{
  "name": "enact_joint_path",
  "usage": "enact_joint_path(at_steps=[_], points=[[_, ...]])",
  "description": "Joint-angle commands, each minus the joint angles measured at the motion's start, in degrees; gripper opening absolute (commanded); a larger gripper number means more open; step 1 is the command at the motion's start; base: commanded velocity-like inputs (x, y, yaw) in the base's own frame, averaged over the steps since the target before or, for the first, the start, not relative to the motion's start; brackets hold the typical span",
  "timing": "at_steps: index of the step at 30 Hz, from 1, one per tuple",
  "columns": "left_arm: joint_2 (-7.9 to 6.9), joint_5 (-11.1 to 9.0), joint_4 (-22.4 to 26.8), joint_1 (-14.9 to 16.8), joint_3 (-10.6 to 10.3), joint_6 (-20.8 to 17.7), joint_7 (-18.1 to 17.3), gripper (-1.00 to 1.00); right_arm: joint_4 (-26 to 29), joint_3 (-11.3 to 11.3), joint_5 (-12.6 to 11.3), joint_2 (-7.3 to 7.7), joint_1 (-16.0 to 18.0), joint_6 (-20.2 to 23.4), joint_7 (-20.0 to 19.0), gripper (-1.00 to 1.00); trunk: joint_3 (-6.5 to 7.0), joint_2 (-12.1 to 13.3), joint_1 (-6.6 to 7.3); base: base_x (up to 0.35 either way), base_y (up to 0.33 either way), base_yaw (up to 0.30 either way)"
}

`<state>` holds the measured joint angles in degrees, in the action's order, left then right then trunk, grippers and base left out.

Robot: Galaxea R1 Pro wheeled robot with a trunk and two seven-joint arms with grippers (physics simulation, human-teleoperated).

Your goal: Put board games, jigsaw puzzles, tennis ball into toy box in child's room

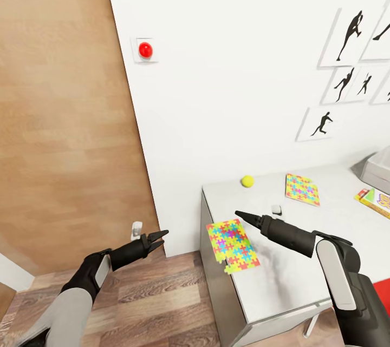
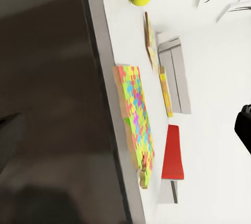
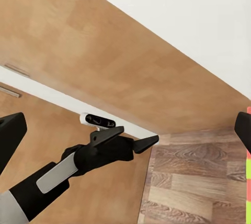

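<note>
The right tool (image 1: 239, 214), its tips together and empty, points at the near puzzle (image 1: 233, 246) overhanging the table (image 1: 303, 276) edge, so gripping it likely means parting first; the left tool (image 1: 163, 236) looks open.

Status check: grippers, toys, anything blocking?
Left gripper empty, off the table's end. Right gripper over near jigsaw puzzle, which overhangs the edge. Tennis ball, second puzzle loose. Nothing blocking.

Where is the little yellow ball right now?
In the head view, the small yellow-green tennis ball sits on the white table near the wall, between the table's left edge and the farther colourful jigsaw puzzle square.
</note>
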<state>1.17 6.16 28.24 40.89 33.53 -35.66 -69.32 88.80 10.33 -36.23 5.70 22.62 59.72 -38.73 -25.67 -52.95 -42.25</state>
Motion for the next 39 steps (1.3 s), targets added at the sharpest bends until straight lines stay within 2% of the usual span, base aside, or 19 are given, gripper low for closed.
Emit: enact_joint_path(at_steps=[1,9,18,39], points=[[0.09,0.6,0.1,0.1,0.5,-0.5,-0.3,1.00,0.0,0.1,0.3,-0.03,0.1,0.3,-0.4,1.00,-0.06,0.0,-0.01,0.000,0.000,0.000],[0.20,0.6,0.1,0.1,0.4,-0.5,0.1,1.00,0.0,0.1,0.3,-0.07,0.0,0.3,-0.4,1.00,-0.06,0.0,-0.01,0.000,-0.020,0.000],[0.23,0.6,0.1,0.1,0.4,-0.5,0.1,1.00,0.0,0.0,0.3,-0.15,0.0,0.3,-0.4,1.00,-0.06,0.0,-0.01,0.000,-0.210,0.000],[0.79,0.7,0.1,0.0,0.4,-0.5,0.2,1.00,-0.2,0.0,0.3,-0.16,0.0,0.3,-0.3,1.00,-0.06,0.0,-0.01,0.000,-0.056,0.000]])
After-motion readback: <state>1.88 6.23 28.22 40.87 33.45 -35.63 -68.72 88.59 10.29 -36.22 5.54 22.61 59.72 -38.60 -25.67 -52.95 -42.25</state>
